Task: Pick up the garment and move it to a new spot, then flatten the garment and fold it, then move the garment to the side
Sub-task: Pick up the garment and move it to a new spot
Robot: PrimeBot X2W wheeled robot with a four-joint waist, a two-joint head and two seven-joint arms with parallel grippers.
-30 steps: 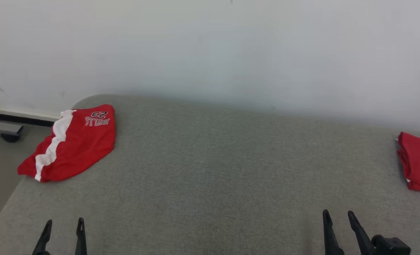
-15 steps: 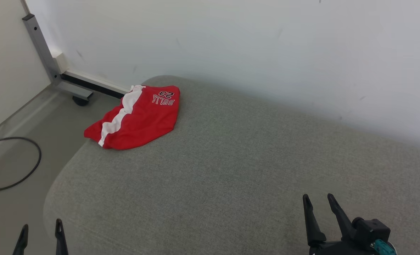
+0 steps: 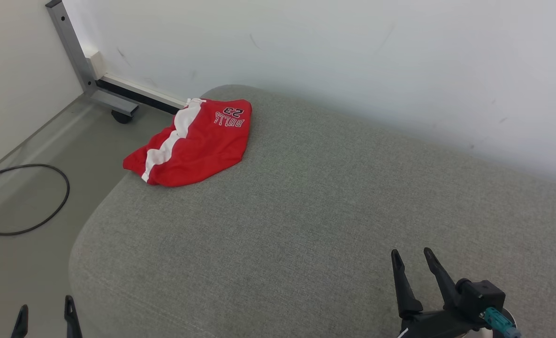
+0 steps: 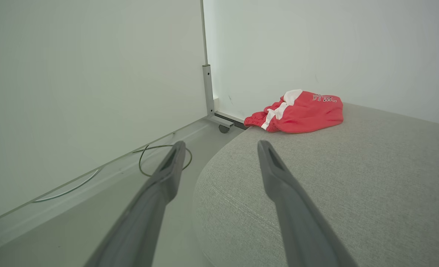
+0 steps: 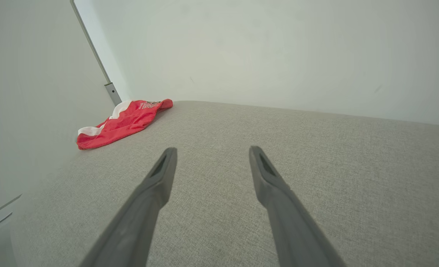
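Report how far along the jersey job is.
Done: nothing evident; the garment lies rumpled at the far left corner of the grey cushion. In hand: nothing; left gripper and right gripper are open and empty, well short of it. Left: pick up, move, flatten, fold, set aside.

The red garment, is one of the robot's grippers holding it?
No, the garment lies by itself on the grey cushion, far from the open left gripper and the open right gripper.
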